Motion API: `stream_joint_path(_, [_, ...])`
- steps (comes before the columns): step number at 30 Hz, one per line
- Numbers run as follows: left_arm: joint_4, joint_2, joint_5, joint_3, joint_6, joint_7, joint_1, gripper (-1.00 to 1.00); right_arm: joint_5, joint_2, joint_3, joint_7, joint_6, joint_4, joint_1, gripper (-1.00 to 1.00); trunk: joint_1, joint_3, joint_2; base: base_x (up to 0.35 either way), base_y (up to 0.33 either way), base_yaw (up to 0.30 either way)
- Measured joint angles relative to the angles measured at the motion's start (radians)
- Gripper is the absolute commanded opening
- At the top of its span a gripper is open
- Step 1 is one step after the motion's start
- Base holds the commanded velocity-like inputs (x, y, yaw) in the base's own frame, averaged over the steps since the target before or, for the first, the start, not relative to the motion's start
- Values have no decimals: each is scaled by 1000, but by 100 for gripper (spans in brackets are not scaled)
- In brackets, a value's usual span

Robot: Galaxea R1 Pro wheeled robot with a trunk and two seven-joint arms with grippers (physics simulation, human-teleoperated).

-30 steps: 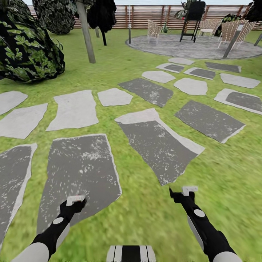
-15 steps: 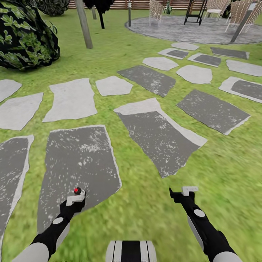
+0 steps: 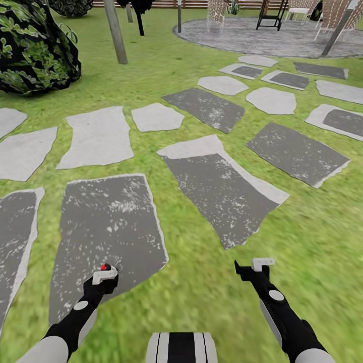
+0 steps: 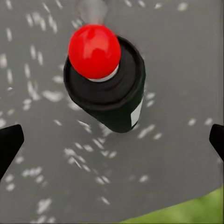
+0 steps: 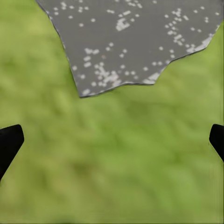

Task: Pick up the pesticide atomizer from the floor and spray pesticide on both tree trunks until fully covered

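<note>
Atomizer (image 4: 109,88) is right there in the left wrist view: a dark little bottle with a red knob on top and a white mark on its side, standing on the dark grey paving stone (image 3: 108,227), not on the grass. In the head view it's just a red dot (image 3: 105,266) peeking over the left gripper (image 3: 105,276), lower left of the frame.

Left gripper is wide open. Its two black fingertips (image 4: 9,142) sit at the far edges of the wrist picture with the bottle between them but farther out, nothing touching yet. Right gripper (image 3: 262,262) is spread open too and empty, hanging over grass (image 5: 112,158) near the corner of another stone, lower right of the head view.

So I'd call this the pickup step, barely started. Next move, I reckon, is easing the left arm down and forward until the fingers straddle the body below that red knob, then closing. It looks tippy, so a bump could knock it over.

One bare trunk (image 3: 116,33) stands at the upper left, past a leafy bush (image 3: 35,50). No spraying yet.
</note>
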Motion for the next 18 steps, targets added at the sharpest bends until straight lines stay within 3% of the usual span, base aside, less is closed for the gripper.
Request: stream_joint_path(18, [-1, 1, 1, 0, -1, 0, 0, 100, 0, 0, 0, 0, 0, 0, 0, 100, 0, 0, 0, 25, 0, 2])
